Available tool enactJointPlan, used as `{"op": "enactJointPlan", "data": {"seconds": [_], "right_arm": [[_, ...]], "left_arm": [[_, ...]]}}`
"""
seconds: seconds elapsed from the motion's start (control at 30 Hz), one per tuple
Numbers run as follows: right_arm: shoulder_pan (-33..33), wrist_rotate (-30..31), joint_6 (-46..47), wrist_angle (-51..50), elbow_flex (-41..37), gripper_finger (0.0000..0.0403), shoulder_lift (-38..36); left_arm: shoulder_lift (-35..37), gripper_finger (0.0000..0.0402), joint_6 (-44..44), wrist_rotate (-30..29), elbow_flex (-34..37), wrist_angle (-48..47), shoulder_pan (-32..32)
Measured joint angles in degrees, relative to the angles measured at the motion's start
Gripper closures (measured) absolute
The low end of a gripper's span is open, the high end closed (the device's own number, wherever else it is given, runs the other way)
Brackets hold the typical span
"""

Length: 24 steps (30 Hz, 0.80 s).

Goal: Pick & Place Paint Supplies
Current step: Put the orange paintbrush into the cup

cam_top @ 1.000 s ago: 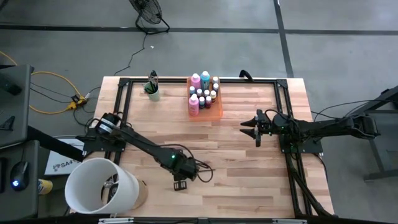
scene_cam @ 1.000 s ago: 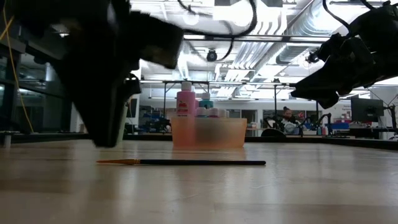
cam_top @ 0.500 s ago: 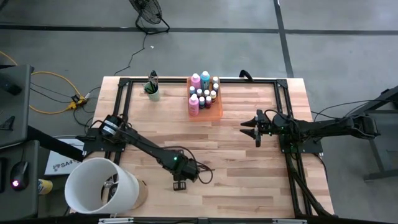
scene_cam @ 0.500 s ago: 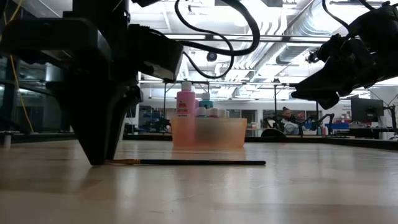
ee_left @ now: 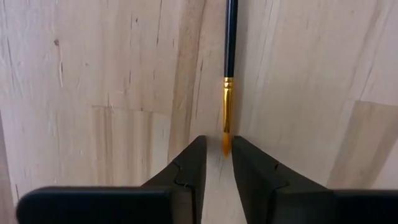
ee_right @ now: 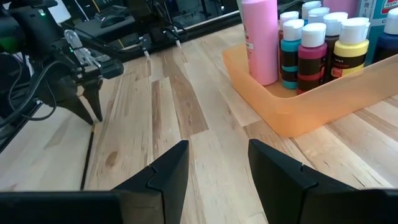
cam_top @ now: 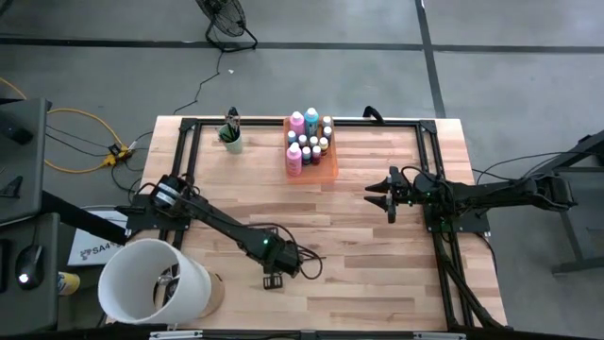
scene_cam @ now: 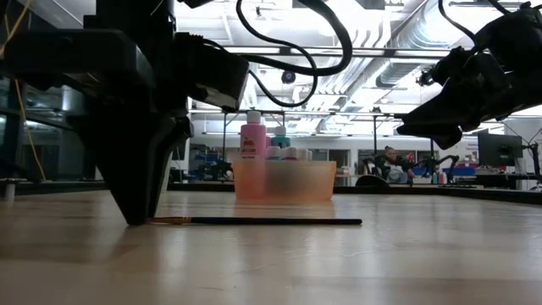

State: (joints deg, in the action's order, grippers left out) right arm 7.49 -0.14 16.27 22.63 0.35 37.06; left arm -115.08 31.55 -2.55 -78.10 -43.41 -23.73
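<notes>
Left arm reaches from its base at the tabletop's [cam_top: 377, 246] left edge, stretched low and diagonally toward the front centre. Left claw [ee_left: 217, 163] points straight down, fingertips [scene_cam: 135, 219] at the wood. The jaws stand narrow, a slim gap between them, set to either side of the bristle tip of a brush [ee_left: 228, 68]. In the left wrist view the tip lies in the gap; whether the fingers pinch it I cannot tell.

The brush lies flat on the tabletop, dark handle running away from the claw, gold ferrule just beyond the fingertips. In the low view it shows as a thin dark line [scene_cam: 254, 221] resting on the wood, one end beside the claw's tips — not lifted.

Right arm comes in from the right edge, held level above the tabletop, wrist bent little. Right claw [cam_top: 377, 195] hangs in the air over the right half, pointing toward the centre, jaws partly apart and holding nothing; its fingers [ee_right: 168, 171] frame bare wood.

Orange tray [cam_top: 330, 173] sits at the back centre, carrying pink bottles [cam_top: 295, 137], a teal bottle [cam_top: 311, 118] and small capped bottles [cam_top: 317, 144], all upright. Green cup [cam_top: 231, 142] stands left of the tray, well apart from it, with dark brushes [cam_top: 231, 120] sticking out.

A white bucket [cam_top: 156, 281] sits at the front left corner.
</notes>
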Motion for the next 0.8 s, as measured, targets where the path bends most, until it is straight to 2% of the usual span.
{"op": "enactJointPlan", "data": {"seconds": [0.2, 0.8], "right_arm": [[0.0, 0.0, 0.0, 0.0, 0.0, 0.0243, 0.0], [0.0, 0.0, 0.0, 0.0, 0.0, 0.0243, 0.0]], "left_arm": [[-1.8, 0.0343, 0.2, 0.1, 0.0, -0.3, -0.3], [-1.8, 0.0344, 2.2, -2.2, 0.1, 1.3, -1.2]]}}
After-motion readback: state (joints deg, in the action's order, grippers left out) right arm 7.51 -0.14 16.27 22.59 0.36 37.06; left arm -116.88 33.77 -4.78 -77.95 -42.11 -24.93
